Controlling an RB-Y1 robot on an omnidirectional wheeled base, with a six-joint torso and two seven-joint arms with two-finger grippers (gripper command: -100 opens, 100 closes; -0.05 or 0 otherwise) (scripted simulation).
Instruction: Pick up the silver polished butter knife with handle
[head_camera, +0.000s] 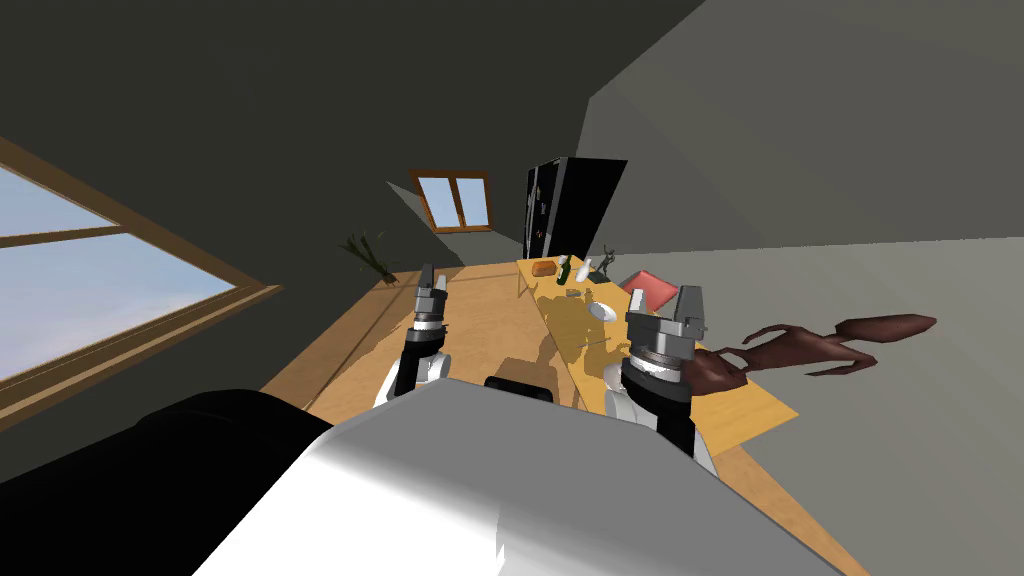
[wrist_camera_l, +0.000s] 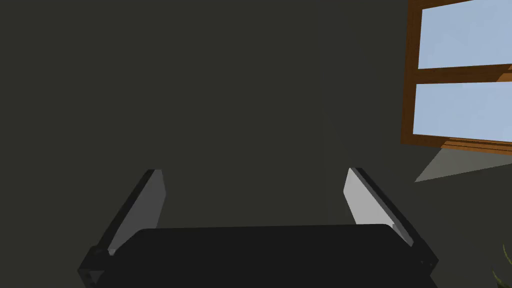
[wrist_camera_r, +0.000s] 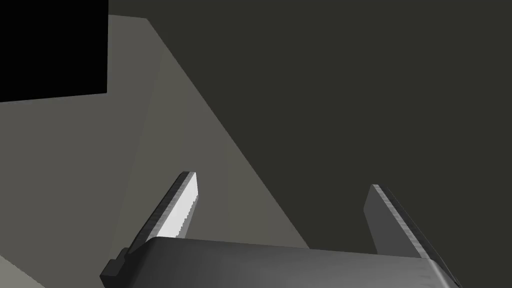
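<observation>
Butter knife is too small to pick out among the items on the wooden counter (head_camera: 750, 405) in the head view, while the 2 wrist views show left jaws and right jaws released.

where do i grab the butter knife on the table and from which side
Probably from above with the open right gripper, fingers across its narrow width: the butter knife lies flat on the table as a thin sliver near the white dish. Handle end too small to tell.

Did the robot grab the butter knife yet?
Not yet. Nothing looks done: the left pincer and right pincer are both open and empty, pointing away from the table. I cannot pick out the knife on it. Finding, reaching and gripping it are all left.
</observation>
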